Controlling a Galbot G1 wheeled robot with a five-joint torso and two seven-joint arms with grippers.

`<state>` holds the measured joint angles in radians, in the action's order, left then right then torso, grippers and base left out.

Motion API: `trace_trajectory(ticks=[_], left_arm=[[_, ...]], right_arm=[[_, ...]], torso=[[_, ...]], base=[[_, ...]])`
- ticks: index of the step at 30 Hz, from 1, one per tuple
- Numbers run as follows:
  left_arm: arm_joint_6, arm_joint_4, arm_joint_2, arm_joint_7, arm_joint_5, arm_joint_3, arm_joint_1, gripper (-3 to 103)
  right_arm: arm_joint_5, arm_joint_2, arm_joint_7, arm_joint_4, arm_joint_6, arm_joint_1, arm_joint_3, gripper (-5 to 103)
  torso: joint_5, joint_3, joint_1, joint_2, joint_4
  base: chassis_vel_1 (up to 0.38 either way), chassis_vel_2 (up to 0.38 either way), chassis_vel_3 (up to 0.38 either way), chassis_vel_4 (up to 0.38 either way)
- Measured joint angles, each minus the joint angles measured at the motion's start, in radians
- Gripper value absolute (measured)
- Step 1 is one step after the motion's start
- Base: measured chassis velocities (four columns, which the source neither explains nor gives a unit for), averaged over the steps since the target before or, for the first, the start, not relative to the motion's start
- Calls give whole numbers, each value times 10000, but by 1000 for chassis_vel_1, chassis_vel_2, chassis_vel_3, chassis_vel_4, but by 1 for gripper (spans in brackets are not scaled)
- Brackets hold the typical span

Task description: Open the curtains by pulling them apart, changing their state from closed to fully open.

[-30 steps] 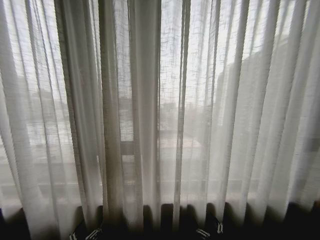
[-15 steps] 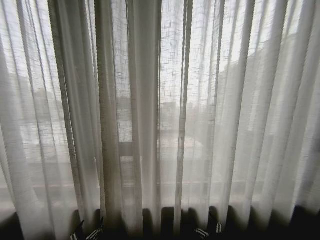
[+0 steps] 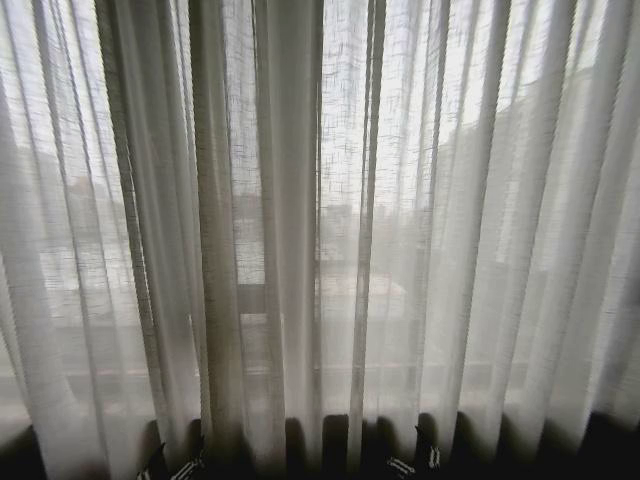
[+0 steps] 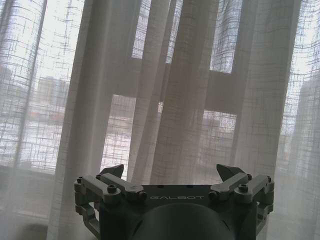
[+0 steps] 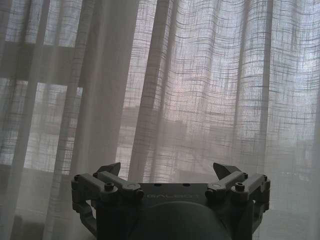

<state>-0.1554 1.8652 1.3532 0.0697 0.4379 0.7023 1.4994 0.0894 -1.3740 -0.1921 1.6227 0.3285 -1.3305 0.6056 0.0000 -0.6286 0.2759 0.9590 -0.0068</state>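
In the head view the curtains (image 3: 300,230) hang closed across the whole window, two sheer white panels whose long pleats run straight up and down from the top edge to the dark strip at the bottom. The thickest, greyest bunch of folds stands left of centre, and just right of it a narrow bright seam runs vertically where the panels seem to meet. Low in this view, the left gripper (image 3: 170,466) and the right gripper (image 3: 415,463) peek out as small striped tips in front of the curtain, well apart from each other.

The left wrist view shows what the head view cannot: the left gripper (image 4: 172,172) with its fingers (image 4: 112,171) spread wide, holding nothing, facing a heavy cluster of folds with a window frame bar (image 4: 220,90) showing dimly through the weave. The fabric lies beyond the fingertips; contact cannot be judged.

The right wrist view likewise shows the right gripper (image 5: 167,170) with its fingers spread and empty, aimed at a flatter, more open stretch of cloth (image 5: 210,85), with denser pleats off to one side.

To both sides of the seam the fabric continues out to the picture's edges.
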Motion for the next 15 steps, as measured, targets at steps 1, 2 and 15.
trace_trajectory(ticks=[1,2,15], left_arm=[[-7,-5,-1,0,-2,-2,-6,100],[-7,-5,-1,0,-2,-2,-6,100],[-122,-107,-7,0,-21,-14,-15,100]], right_arm=[[-21,0,-1,-11,11,4,6,100],[-21,0,-1,-11,11,4,6,100],[-174,0,-35,-88,238,56,70,100]], torso=[[0,0,0,0,0],[0,0,0,0,0],[0,0,0,-3,0]], base=[[0,0,0,0],[0,0,0,0],[0,0,0,0]])
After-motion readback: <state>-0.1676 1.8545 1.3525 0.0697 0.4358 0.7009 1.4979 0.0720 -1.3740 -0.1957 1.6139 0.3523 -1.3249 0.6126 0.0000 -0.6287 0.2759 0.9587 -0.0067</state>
